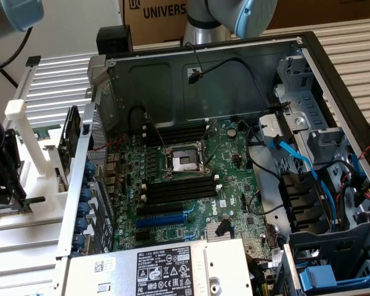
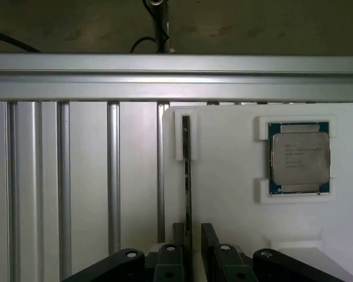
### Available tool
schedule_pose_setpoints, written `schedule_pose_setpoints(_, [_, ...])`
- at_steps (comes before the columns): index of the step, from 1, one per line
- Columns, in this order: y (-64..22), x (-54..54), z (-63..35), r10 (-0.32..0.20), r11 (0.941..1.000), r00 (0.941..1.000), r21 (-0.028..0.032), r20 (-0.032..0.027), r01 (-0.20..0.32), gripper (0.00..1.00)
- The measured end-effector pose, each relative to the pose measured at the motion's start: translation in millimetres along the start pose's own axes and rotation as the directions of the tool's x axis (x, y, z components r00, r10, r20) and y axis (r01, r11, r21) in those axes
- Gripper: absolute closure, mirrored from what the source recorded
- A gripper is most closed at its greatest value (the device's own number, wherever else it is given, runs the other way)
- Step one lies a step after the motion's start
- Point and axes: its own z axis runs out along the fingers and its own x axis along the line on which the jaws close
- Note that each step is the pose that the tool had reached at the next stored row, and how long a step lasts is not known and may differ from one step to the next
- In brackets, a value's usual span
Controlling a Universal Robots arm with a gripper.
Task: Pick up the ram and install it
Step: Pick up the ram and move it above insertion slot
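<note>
Ram (image 2: 186, 176) stands on edge in a white holder (image 2: 223, 176), seen edge-on in the wrist view as a thin dark strip running away from the gripper (image 2: 191, 235). Its near end lies between the two fingers, which stand a little apart on either side of it; whether the pads already touch the board cannot be told. Nothing has been lifted: the stick sits in its cradle, well apart from the open computer case (image 1: 308, 55).

Handling, as a judgement: a light, stiff, thin board, fragile at its chips and contact edge. It should be taken by the flat faces near the upper edge, squarely, with modest force, since twisting could crack it.

Beyond the gripper and to one side of the ram, a silver-topped processor chip (image 2: 299, 157) rests in its own pocket of the holder; its printing is too small to read.

Legible writing: "UNIVERS" on a cardboard box (image 1: 154, 15) behind the case. A white label (image 1: 166, 271) on the power supply is not readable.
</note>
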Motion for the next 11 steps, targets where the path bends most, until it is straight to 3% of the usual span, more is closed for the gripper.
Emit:
schedule_pose_setpoints(5, [0.0, 0.0, 0.0, 0.0, 1.0, 1.0, 0.0, 0.0, 0.0, 0.74])
schedule_pose_setpoints(7, [0.0, 0.0, 0.0, 0.0, 1.0, 1.0, 0.0, 0.0, 0.0, 0.76])
schedule_pose_setpoints(8, [0.0, 0.0, 0.0, 0.0, 1.0, 1.0, 0.0, 0.0, 0.0, 0.83])
schedule_pose_setpoints(11, [0.0, 0.0, 0.0, 0.0, 1.0, 1.0, 0.0, -0.0001, 0.0, 0.83])
